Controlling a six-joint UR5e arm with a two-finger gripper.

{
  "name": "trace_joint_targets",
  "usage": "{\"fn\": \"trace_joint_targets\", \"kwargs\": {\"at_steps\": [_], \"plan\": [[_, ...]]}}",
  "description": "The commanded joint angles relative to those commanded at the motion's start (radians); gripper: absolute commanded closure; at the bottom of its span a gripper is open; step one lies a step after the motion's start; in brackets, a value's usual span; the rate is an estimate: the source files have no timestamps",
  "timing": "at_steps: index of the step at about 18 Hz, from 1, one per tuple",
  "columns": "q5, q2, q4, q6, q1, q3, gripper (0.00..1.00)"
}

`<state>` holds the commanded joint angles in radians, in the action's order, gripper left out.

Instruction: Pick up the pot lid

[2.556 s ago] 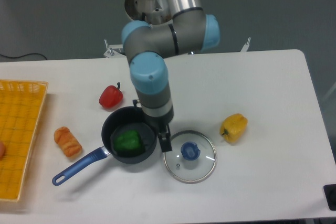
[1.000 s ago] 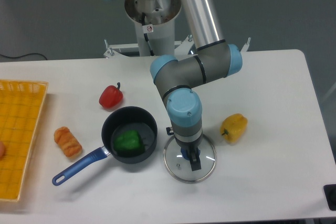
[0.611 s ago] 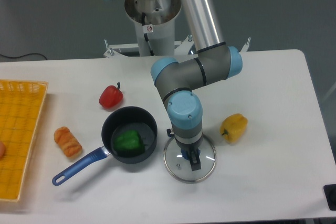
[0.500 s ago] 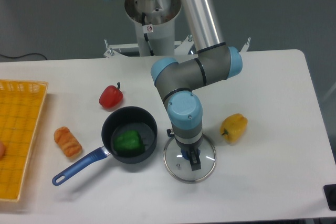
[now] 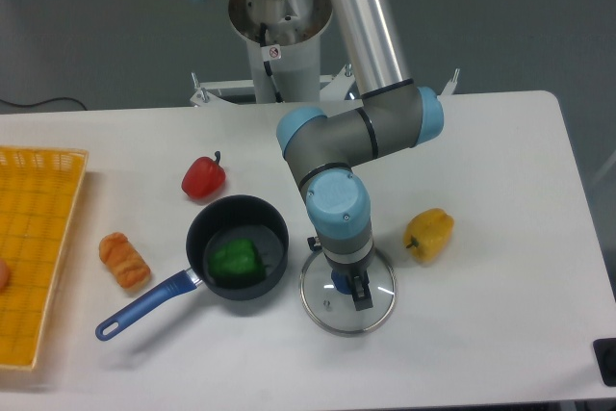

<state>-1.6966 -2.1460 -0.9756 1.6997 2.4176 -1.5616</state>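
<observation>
"Currently, where is the pot lid (image 5: 327, 317)?"

"Lower centre of frame, flat on the white counter (image 5: 500, 320) — clear glass, metal rim, blue knob (image 5: 342, 285) partly hidden by the arm (image 5: 332, 170)."

"State of claw (image 5: 337, 270)?"

"Spread: fingertips standing apart, over the lid near its knob. Contact with the knob: cannot tell."

"Neighbouring items?"

"Black pan (image 5: 192, 245) just left of the lid, blue handle (image 5: 144, 306) running to lower left; green pepper (image 5: 236, 259) inside. Yellow pepper (image 5: 430, 235) to the right of the lid. Red pepper (image 5: 204, 177) beyond the pan — upper left of it. Yellow crate (image 5: 43, 199) noted at left edge."
</observation>
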Motion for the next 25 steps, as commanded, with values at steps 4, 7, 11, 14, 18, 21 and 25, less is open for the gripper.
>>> {"fn": "trace_joint_targets", "kwargs": {"at_steps": [4,7,11,14,18,21,25], "plan": [[0.003,-0.002,0.002,-0.015,-0.002,0.002,0.10],[0.003,-0.006,0.002,-0.018,-0.003,0.005,0.10],[0.005,-0.009,0.002,-0.028,-0.005,0.006,0.11],[0.005,-0.009,0.002,-0.035,-0.005,0.009,0.18],[0.005,-0.009,0.000,-0.034,-0.005,0.011,0.33],[0.005,-0.008,-0.002,-0.034,-0.006,0.012,0.41],[0.006,-0.003,-0.005,-0.032,-0.009,0.014,0.42]]}}
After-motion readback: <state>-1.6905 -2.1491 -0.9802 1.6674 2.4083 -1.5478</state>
